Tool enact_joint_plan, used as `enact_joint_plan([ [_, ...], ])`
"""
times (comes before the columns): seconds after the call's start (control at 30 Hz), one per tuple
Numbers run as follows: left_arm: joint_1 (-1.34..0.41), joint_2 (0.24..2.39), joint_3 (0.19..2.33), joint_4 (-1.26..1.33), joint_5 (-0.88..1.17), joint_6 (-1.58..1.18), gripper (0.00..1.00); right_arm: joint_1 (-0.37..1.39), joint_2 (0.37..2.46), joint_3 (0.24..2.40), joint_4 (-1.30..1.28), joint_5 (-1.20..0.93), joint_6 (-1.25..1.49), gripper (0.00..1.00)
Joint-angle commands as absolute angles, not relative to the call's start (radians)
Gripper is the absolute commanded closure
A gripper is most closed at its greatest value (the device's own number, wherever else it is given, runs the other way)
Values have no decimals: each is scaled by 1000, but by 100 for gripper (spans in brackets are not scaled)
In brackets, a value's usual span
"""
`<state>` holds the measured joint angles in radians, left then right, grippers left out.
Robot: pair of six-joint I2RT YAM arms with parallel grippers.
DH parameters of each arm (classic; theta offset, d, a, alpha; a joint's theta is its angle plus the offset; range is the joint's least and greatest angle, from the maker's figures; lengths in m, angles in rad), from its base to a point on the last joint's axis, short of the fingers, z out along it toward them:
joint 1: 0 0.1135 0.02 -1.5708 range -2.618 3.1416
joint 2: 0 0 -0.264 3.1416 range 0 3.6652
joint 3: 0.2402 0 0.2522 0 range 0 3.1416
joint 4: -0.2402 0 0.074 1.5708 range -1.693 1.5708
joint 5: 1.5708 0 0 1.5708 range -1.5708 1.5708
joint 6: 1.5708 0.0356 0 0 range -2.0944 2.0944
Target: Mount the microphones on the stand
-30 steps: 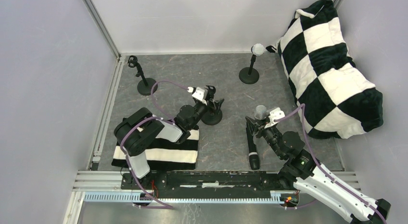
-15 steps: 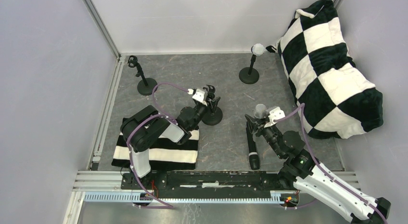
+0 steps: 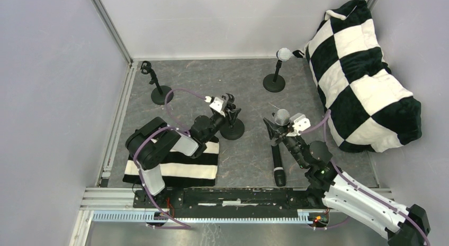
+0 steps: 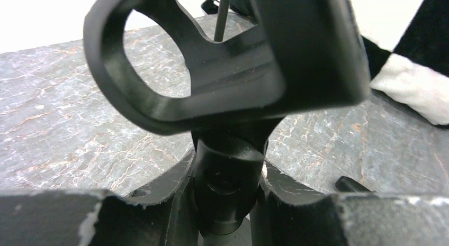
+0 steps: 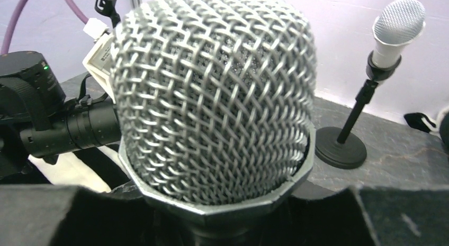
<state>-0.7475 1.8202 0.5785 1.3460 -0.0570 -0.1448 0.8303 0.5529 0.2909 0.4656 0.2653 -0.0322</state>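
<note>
Three black round-base stands are on the grey table. The back right stand (image 3: 274, 83) holds the white microphone (image 3: 284, 54), also seen upright in the right wrist view (image 5: 394, 29). My left gripper (image 3: 228, 110) is shut on the swivel joint (image 4: 227, 177) of the middle stand (image 3: 233, 130), just under its empty clip (image 4: 212, 71). My right gripper (image 3: 286, 134) is shut on the silver-grey microphone, whose mesh head (image 3: 280, 117) (image 5: 212, 98) points up, right of the middle stand. The black microphone (image 3: 277, 164) lies on the table below it.
A third stand (image 3: 160, 93) with an empty clip stands at the back left. A black-and-white striped cloth (image 3: 174, 169) lies under the left arm. A big checkered cushion (image 3: 365, 76) fills the right side. Walls close the back and left.
My left gripper has closed on the middle stand's joint below the clip. My right gripper has carried the silver-grey microphone a little left and away, toward that stand.
</note>
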Motion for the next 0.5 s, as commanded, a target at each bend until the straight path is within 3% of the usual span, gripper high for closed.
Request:
enact_joint_plan([
  [0.0,-679,1754,578,1315,124,-309,98,829,624,382,637,220,-44,100],
  [0.47,-624,1721,567,1249,214,-354,98,829,783,455,832,95,-122,100],
])
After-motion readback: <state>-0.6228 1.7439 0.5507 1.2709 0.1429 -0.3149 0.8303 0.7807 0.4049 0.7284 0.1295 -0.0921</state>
